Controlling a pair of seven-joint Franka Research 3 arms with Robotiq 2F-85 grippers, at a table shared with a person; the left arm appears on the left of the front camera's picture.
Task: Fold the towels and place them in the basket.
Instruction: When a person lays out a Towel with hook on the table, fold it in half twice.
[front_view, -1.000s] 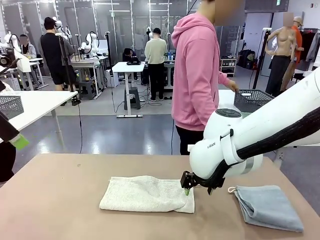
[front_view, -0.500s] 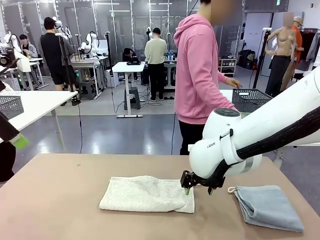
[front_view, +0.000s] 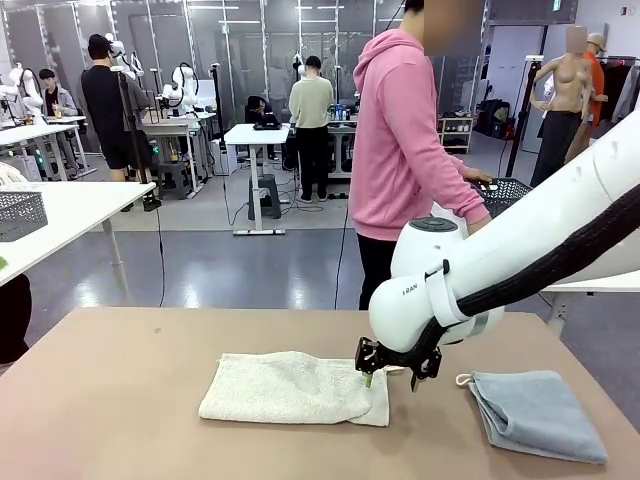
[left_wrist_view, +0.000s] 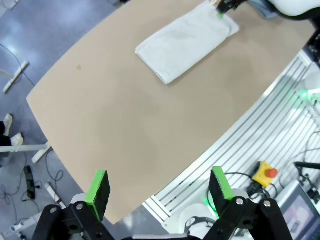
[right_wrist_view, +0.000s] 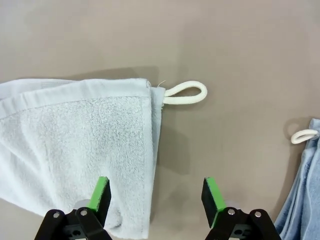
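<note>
Cream towel is folded into a long rectangle, flat on the counter, roughly mid-counter. Its white loop sticks out from the corner at the right-hand end and lies on bare counter.

Blue-grey towel is folded and lies at the right front of the counter, apart from the cream one. Its own loop points toward the cream towel.

Right fingers are spread wide and hold nothing. They are low over the cream towel's right end. In the right wrist view one green pad is over the towel's end edge and the other is over bare counter beside it. I cannot tell if the pad touches the cloth.

Left fingers are also spread wide and empty. They are high up and off the counter's near-left edge, well apart from both towels, and look down at the cream towel from a distance.

Basket is not on the counter. It sits on a white table behind and to the right, partly hidden by the right arm.

A person in a pink hoodie stands at the far side, turned toward the basket, with one hand at its rim. I cannot tell whether the hand grips the rim.
</note>
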